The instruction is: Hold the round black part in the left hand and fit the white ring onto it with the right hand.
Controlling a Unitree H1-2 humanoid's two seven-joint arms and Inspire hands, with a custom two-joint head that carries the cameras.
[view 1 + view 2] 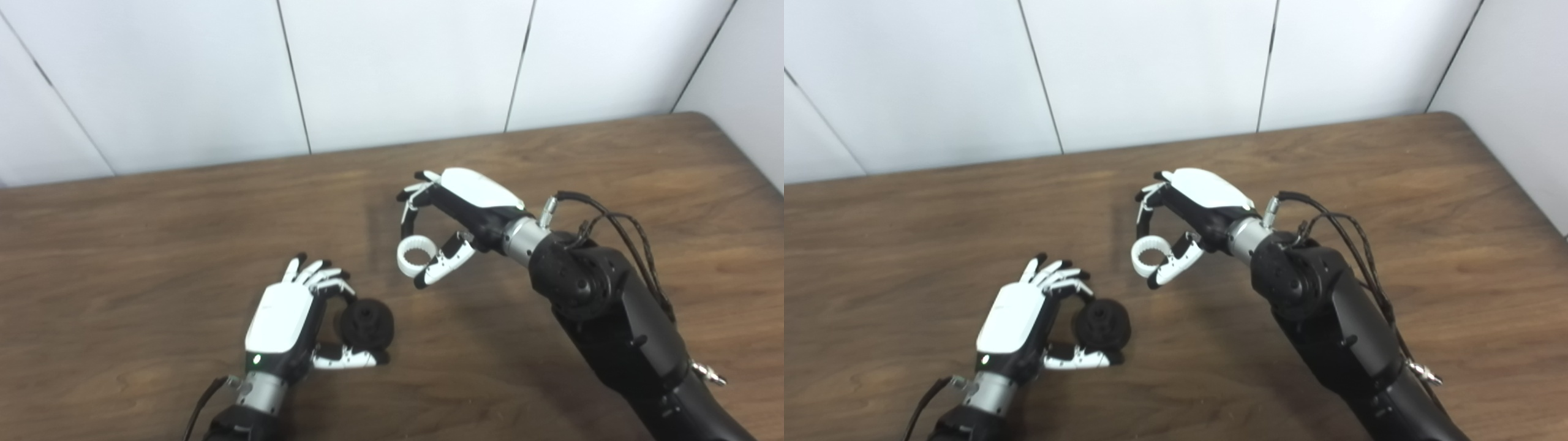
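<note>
The round black part (367,323) sits in my left hand (288,318), and I take it as my landmark for everything else. My left hand is closed on it: my fingers (318,277) curl over its far side and my thumb (346,358) lies along its near edge, so the part is pinched between them low over the wooden table (153,245); I cannot tell whether it also touches the wood. I hold it with its open face turned up toward the camera, which I judge leaves that side free for the ring to come in.

The part looks like a squat, matte black disc with a raised hub at its centre and what seem to be small recesses around the hub; finer detail is too dark to read.

To the right of the black part and farther from me, well apart from it, hangs the white ring (416,253). My right hand (465,211) is clamped on it, with a fingertip on its upper rim and my thumb (444,262) pressing its right side. The ring is a short, thick-walled band, plain white, with its bore facing roughly up and toward the camera. That pinch on the rim keeps the bore clear, as I judge it, so nothing blocks the hole when it meets the hub.

The ring is not yet fitted; it has to travel down and left to the part.
</note>
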